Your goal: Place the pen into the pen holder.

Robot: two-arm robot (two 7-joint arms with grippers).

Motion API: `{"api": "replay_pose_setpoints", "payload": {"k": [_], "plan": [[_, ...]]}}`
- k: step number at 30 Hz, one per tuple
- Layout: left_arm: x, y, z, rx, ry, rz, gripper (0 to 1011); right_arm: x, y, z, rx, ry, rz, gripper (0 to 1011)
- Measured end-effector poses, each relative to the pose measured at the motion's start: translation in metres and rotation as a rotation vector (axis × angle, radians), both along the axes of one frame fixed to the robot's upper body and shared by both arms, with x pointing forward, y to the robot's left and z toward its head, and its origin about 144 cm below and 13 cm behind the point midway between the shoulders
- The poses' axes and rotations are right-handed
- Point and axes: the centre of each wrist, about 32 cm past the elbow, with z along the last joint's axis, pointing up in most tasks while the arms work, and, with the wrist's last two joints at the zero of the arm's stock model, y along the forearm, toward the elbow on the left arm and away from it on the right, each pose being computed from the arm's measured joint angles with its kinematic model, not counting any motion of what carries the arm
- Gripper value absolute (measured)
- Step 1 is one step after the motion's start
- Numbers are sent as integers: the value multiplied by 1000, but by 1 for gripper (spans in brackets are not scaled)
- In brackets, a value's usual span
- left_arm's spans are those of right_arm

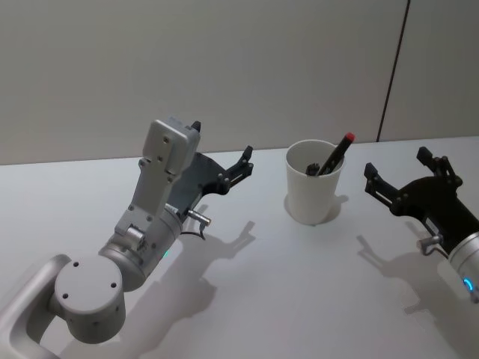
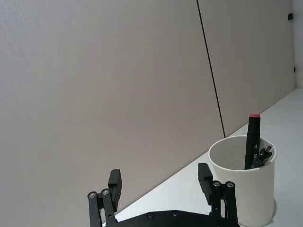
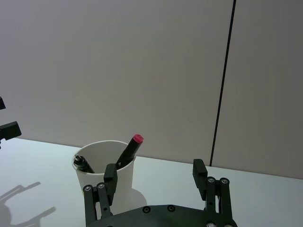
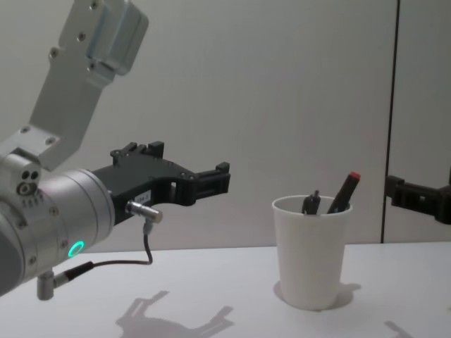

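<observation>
A plain white table (image 1: 299,299) carries the upright pen holder (image 1: 313,193).

White pen holder (image 1: 313,191), black pen (image 1: 334,156) with red cap, white table (image 1: 299,292), black jaws.

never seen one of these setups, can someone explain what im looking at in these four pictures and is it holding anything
This is a two-armed robot at a white table. One picture looks down from its head, one looks across from its chest, and two are taken from cameras on its wrists, so black fingers poke into those.

The left gripper hangs above the table to the left of the pen holder, a white paper cup. The right gripper hangs to the cup's right. Both are open and hold nothing.

Inside the cup a black pen with a red end leans against the rim, and a second dark pen sits lower. Judging by that, the pen is already in place.
</observation>
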Motion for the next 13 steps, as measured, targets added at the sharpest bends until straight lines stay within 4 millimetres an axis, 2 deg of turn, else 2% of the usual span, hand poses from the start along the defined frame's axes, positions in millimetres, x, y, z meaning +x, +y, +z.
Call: {"api": "replay_pose_setpoints", "payload": {"k": [13], "plan": [[0,0,0,0,0,0,1001,0,0,0,0,0,1,1001]]}}
